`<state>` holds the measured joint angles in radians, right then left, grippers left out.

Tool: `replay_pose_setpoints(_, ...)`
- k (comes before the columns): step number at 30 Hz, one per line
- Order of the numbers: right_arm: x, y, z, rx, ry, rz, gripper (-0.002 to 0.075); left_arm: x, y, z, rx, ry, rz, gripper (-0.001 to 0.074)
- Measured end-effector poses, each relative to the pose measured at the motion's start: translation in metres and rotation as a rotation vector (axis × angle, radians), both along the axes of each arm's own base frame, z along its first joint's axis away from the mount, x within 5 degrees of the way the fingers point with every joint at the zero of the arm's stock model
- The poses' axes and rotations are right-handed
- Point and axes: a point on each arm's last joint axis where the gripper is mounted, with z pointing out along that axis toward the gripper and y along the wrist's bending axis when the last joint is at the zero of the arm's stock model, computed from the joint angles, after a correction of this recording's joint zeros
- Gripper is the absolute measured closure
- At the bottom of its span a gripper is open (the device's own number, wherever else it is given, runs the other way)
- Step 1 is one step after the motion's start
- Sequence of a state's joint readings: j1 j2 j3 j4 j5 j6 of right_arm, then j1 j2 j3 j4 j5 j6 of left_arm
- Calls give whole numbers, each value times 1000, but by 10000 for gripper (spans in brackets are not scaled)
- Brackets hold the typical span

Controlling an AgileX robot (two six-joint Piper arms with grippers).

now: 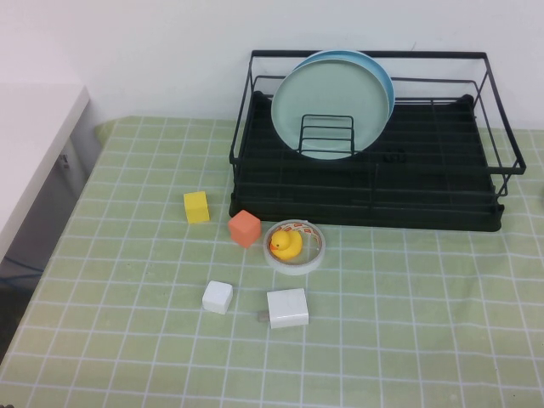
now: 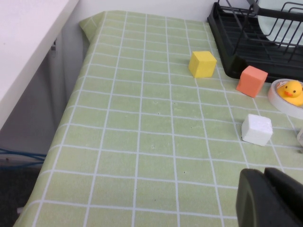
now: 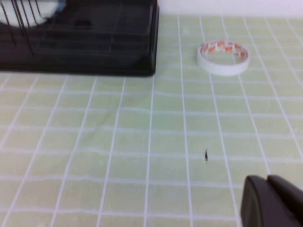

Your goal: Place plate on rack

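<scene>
The pale mint-green plate [image 1: 327, 98] stands upright in the black wire rack [image 1: 425, 170], leaning behind the small wire divider [image 1: 325, 136], with a sky-blue plate [image 1: 387, 78] right behind it. The plate also shows in the left wrist view [image 2: 274, 26] and the right wrist view [image 3: 28, 12]. Neither arm shows in the high view. My left gripper [image 2: 265, 172] is shut and empty, well above the tablecloth on the near left, away from the rack [image 2: 236, 66]. My right gripper [image 3: 266, 178] is shut and empty over the cloth in front of the rack's right end [image 3: 94, 47].
In front of the rack lie a yellow cube [image 1: 196, 206], an orange cube [image 1: 244, 228], a tape roll [image 1: 294, 246] holding a yellow duck [image 1: 285, 245], a white cube [image 1: 218, 297] and a white charger [image 1: 287, 308]. Another tape roll [image 3: 222, 56] lies right of the rack. A white table [image 1: 34, 144] stands left.
</scene>
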<state>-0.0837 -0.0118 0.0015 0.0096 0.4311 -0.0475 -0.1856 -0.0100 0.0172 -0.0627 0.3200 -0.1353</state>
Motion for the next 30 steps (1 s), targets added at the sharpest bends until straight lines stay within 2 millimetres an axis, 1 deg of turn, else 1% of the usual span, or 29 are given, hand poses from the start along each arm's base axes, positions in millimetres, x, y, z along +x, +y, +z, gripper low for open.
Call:
replay_pose_setpoints(6, 2, 0, 1, 0, -48, -3, 726, 0, 0, 0, 2, -2, 0, 736)
replay_pose_setpoints(25, 2, 0, 1, -1, -54, -3, 726, 0, 0, 0, 3, -2, 0, 736)
replay_pose_setpoints(30, 2, -2, 1, -35, -51, -7, 726, 0, 0, 0, 3, -2, 0, 736)
